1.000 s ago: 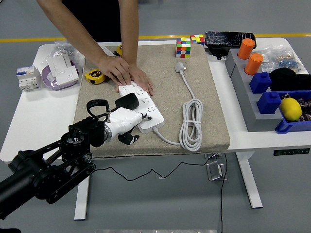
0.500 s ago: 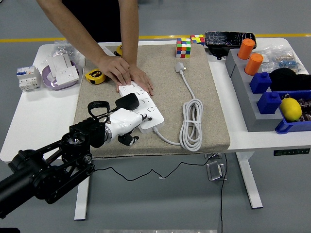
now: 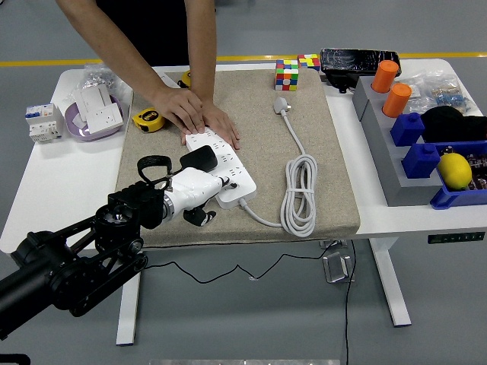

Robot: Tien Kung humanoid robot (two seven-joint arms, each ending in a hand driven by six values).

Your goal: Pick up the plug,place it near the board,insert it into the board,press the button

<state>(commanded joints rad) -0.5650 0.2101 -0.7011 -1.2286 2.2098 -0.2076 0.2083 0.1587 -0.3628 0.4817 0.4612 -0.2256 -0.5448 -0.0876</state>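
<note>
Left hand: white robot hand [image 3: 194, 194] beside black plug [image 3: 198, 159], over the strip's near end.
Power strip: white plastic strip [image 3: 225, 167]; a person's hands [image 3: 199, 114] press its 12 o'clock end.

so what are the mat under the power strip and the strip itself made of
The mat looks like woven fabric or felt: beige, matte, with a speckled, coarse texture and soft edges. The power strip appears to be hard white plastic, smooth with a slight sheen and crisp moulded socket holes. Its coiled cable looks like rubbery white plastic sheathing.
</note>
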